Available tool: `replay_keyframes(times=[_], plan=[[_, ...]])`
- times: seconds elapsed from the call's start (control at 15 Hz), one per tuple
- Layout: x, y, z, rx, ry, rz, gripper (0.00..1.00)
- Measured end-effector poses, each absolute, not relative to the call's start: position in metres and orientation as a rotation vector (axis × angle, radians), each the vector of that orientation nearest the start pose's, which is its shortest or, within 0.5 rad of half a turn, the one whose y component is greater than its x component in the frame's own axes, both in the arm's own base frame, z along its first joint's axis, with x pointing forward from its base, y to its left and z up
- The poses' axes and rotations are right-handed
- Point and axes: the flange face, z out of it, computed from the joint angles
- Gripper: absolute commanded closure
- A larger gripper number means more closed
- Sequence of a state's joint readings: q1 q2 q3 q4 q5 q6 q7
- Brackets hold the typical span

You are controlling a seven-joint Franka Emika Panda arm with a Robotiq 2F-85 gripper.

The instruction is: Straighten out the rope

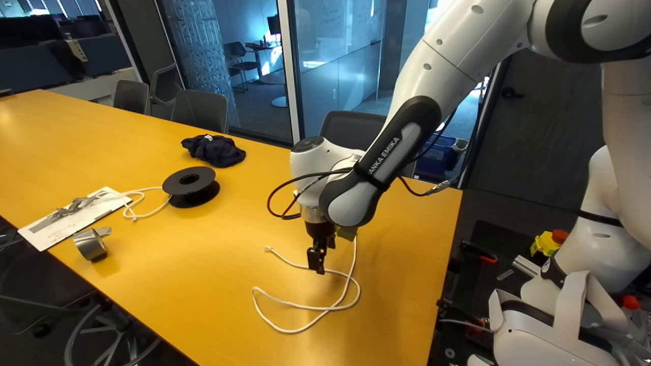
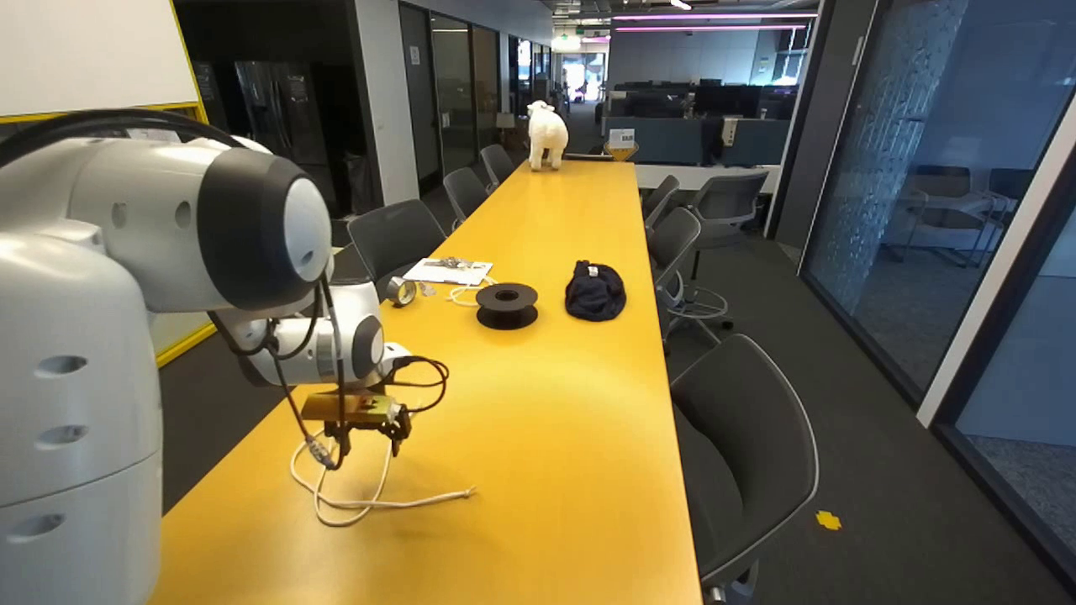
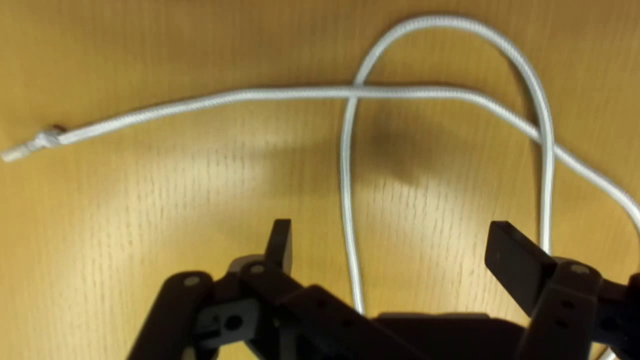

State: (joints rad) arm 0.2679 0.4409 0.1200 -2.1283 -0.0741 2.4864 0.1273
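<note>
The white rope [image 1: 290, 331] lies on the yellow table in loops and crosses itself in several places. It also shows in an exterior view [image 2: 420, 502] and in the wrist view [image 3: 347, 185]. A knotted loose end shows at the left of the wrist view; another loose end lies beyond the gripper in an exterior view. My gripper [image 3: 390, 225] is open and empty above the rope, with one strand between its fingers in the wrist view and another by the right finger. The gripper shows in both exterior views [image 1: 324, 256] [image 2: 370, 449] and hides part of the rope.
A black spool [image 1: 189, 183], a dark cloth [image 1: 213, 151], a tape roll [image 1: 90, 244] and a white strip [image 1: 38, 236] with a white cord stand farther along the table. Grey chairs [image 2: 756, 445] line the table's edge. A white toy sheep [image 2: 548, 134] stands at the far end.
</note>
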Motion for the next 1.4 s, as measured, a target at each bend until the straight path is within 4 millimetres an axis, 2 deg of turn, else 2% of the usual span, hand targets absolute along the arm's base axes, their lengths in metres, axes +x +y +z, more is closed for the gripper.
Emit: replay_keyframes(times=[0.2, 0.4, 0.67, 1.4], plan=[[0.502, 0.193, 0.205, -3.075, -0.587, 0.188, 0.0], [0.493, 0.172, 0.208, -3.055, -0.537, 0.227, 0.0], [0.488, 0.152, 0.201, -3.043, -0.448, 0.265, 0.0], [0.474, 0.143, 0.184, -3.039, -0.373, 0.333, 0.0]])
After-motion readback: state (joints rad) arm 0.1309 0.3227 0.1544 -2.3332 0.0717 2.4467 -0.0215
